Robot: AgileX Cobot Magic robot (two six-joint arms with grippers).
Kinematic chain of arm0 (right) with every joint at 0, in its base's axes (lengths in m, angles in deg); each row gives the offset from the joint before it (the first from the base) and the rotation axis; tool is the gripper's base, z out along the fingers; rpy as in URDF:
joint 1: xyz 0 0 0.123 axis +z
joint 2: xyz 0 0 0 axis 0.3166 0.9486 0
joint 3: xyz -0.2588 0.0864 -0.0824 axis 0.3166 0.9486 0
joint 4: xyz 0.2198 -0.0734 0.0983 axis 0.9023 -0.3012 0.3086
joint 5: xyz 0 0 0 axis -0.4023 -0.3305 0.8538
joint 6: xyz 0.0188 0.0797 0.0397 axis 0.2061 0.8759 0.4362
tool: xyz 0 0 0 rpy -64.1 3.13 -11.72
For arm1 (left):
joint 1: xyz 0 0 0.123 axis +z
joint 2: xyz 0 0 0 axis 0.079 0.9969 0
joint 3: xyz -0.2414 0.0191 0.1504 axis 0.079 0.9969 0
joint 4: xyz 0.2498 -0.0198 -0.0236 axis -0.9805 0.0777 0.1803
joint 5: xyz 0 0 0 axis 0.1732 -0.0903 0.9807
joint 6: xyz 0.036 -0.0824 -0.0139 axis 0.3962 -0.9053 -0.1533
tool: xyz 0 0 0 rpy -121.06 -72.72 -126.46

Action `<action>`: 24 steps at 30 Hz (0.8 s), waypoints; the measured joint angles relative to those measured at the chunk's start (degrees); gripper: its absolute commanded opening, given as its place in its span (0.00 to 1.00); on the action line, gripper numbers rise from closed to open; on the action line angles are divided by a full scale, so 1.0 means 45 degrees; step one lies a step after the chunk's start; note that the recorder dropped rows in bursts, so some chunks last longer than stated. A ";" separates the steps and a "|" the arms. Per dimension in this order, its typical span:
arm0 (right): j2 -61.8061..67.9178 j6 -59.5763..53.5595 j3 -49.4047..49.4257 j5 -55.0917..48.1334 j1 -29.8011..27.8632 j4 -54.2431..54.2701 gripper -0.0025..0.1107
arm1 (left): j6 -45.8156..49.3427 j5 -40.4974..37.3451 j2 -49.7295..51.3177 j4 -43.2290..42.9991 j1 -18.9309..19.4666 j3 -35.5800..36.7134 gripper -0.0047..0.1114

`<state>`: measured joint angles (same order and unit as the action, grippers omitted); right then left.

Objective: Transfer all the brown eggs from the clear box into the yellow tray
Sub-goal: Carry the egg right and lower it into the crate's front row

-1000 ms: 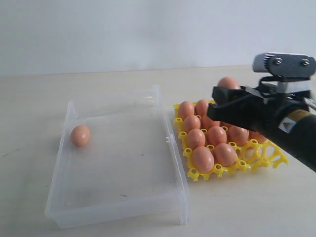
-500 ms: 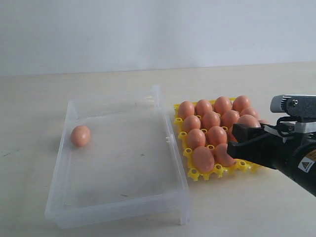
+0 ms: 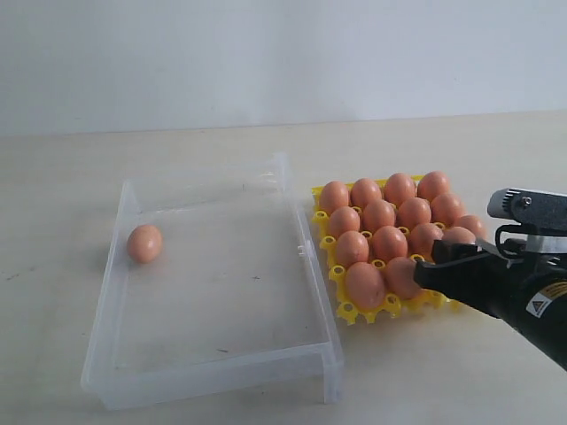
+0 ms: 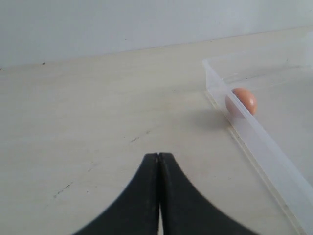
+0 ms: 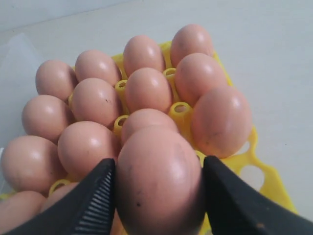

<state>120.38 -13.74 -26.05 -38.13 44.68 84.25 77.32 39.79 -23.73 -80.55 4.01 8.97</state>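
Egg clamped over a crowded tray: crack and knock risks

Right gripper [image 3: 431,271] is hanging low over the near right part of the yellow tray [image 3: 347,312]. Its fingers [image 5: 93,203] are clasping one held egg [image 5: 159,183] from both sides, and the shell is filling the whole gap. Whether that egg is already sitting in a cup is hidden by the arm.

Left gripper [image 4: 159,156] is hovering over the table [image 4: 88,98] just beside the clear box [image 4: 254,142], fingers pressed together on nothing.

Brown eggs [image 3: 378,215] are filling most of the tray's cups, packed close to one another. One last egg [image 3: 144,243] is lying inside the clear box, against its left wall.

What could go wrong, as I am judging it:
- Neighbours are crowding the free cup. Fingers spreading to let go are likely to be shoving the eggs on either side, or rocking one out of its seat.
- Coming down off-centre is risking the shell landing on a pointed post, cracking it or leaving it perched and tipping.
- Letting go too high is risking a drop onto hard plastic; squeezing harder is risking a crush.
- The smooth shell may be slipping in the pads if the wrist is tilting.
- The last egg is lying loose, so a nudge is sending it rolling. The transparent wall beside it is hard to judge, and a finger may be clipping it.
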 measured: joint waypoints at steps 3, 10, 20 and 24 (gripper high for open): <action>0.0183 0.0000 -0.0150 0.0026 0.0000 0.0096 0.02 | 0.0000 0.0000 0.0000 0.0000 0.0000 0.0000 0.04; 0.0967 0.0027 -0.0661 0.0026 0.0000 0.0535 0.02 | 0.0000 0.0000 0.0000 0.0000 0.0000 0.0000 0.04; 0.1477 0.0001 -0.1021 0.0053 0.0000 0.1049 0.02 | 0.0000 0.0000 0.0000 0.0000 0.0000 0.0000 0.04; 0.1738 -0.0027 -0.1200 0.0129 0.0000 0.1049 0.02 | 0.0000 0.0000 0.0000 0.0000 0.0000 0.0000 0.04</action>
<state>128.20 -13.86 -31.45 -37.55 44.68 88.97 77.32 39.79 -23.73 -80.55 4.01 8.97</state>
